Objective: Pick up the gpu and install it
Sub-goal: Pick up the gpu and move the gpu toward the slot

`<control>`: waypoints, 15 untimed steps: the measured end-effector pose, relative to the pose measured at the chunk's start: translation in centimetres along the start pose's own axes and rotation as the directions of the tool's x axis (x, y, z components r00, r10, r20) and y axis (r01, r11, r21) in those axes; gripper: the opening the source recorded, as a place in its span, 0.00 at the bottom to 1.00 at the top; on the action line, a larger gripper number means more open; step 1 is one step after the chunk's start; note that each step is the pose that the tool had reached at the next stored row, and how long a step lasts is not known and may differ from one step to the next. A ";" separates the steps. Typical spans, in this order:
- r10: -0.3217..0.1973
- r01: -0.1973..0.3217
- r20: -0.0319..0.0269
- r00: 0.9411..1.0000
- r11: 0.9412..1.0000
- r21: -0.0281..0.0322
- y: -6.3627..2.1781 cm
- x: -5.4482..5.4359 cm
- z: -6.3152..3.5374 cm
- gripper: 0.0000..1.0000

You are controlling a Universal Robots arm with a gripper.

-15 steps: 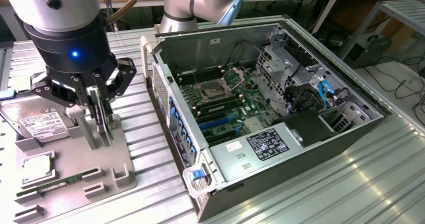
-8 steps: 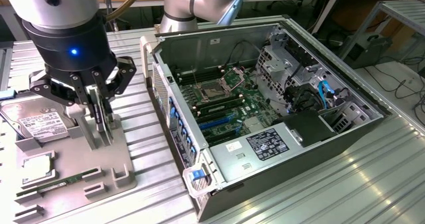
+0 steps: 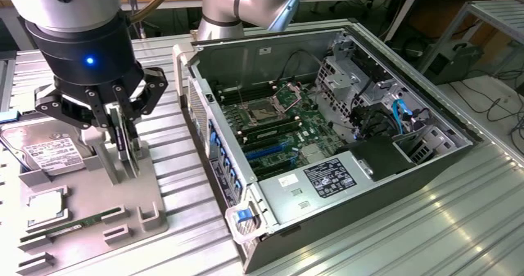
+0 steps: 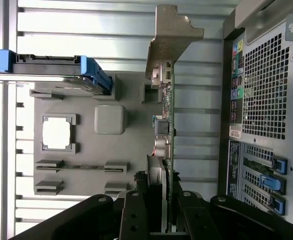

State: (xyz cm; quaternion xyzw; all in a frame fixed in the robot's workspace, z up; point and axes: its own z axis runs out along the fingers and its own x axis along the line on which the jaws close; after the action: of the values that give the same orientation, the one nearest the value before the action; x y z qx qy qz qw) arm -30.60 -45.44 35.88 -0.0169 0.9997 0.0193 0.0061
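Both sides of the gpu [image 4: 165, 127] are pinched in my gripper [image 3: 117, 122] as it stands on edge in the tray's [image 3: 156, 196] holder, beside the case [image 3: 254, 58]. Pick-up step, I judge; clearing the holder calls for a straight, upright pull.

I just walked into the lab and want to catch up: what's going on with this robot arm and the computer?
The robot arm's gripper is down over the grey parts tray, closed on the gpu, a thin card standing on edge with its metal bracket at one end. The card has not yet been carried away from the tray. The open computer case lies beside the tray with its board exposed. A hard drive and a memory stick lie on the tray.
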 end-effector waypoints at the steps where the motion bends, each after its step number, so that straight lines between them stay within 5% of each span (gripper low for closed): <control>1: 0.000 0.000 0.000 1.000 1.000 0.000 0.01 0.0 -0.10 0.27; 15: 0.000 0.000 0.000 1.000 1.000 0.000 0.07 0.0 -1.75 0.27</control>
State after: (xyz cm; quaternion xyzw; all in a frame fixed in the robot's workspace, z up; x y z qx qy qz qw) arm -30.60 -45.44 37.64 -0.0169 0.9997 0.0193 0.0061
